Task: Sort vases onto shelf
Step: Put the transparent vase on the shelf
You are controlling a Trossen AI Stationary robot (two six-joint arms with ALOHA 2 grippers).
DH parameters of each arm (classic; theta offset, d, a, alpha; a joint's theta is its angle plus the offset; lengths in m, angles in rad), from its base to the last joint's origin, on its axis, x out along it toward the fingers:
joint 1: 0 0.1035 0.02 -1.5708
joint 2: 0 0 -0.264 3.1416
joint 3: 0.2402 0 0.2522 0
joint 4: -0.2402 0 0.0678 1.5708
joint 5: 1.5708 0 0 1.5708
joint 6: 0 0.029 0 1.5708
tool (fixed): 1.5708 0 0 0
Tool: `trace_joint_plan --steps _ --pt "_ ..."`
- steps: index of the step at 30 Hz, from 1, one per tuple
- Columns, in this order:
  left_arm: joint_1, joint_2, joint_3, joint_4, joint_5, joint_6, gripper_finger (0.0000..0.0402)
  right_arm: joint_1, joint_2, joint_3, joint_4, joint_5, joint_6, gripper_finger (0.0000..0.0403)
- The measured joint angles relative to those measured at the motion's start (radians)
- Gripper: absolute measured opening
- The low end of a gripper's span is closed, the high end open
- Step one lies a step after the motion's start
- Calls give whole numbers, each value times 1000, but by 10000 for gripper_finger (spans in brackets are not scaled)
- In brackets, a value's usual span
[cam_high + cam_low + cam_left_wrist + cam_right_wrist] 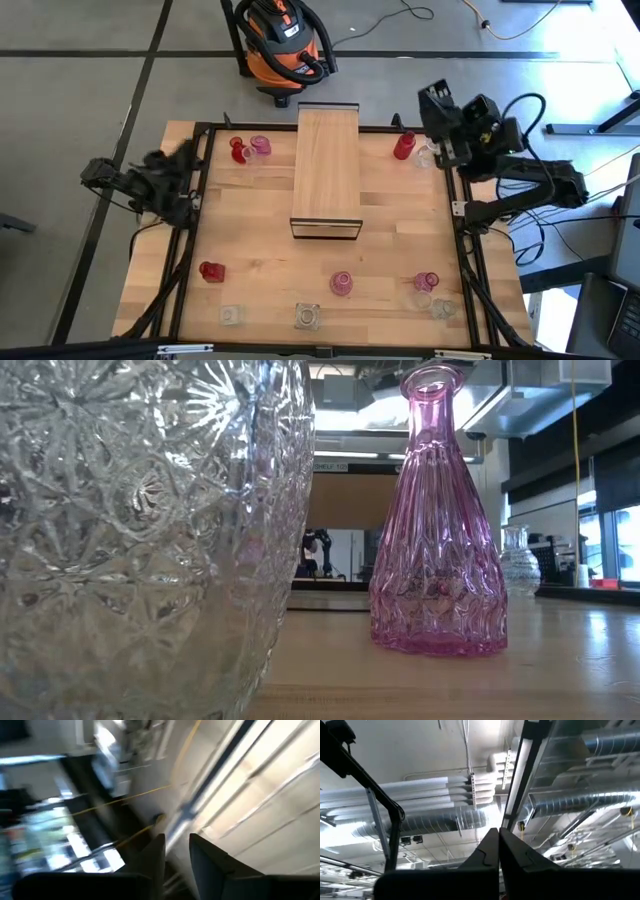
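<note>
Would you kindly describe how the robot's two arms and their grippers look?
Both arms are dark, jointed metal. The right arm is bulky, with black cables looping off it. The right gripper and left gripper each have two flat, dark fingers.

Overhead camera looking straight down on my whole pale wooden plank desk (390, 255), low camera at desk level, hard against a clear cut-glass vase (140, 530), both my wrist cameras tilted up toward ceiling, pink ribbed glass vase (437, 540) shared by overhead and low views
</note>
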State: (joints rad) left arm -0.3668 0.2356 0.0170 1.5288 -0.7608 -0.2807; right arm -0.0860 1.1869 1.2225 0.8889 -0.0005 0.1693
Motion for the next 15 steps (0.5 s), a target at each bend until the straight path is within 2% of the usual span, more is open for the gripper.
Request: trace_joint_plan --steps 5,8,12,15 --pt "1 -13 37 32 175 40 81 0 76 116 -4 0 -79 1" --pt "2 2 125 19 299 45 81 0 87 154 -3 0 -76 1" --pt "2 47 340 -87 556 151 81 0 79 161 -61 3 -78 1" --pt "2 101 565 -373 674 240 81 0 62 161 -158 58 -95 1"
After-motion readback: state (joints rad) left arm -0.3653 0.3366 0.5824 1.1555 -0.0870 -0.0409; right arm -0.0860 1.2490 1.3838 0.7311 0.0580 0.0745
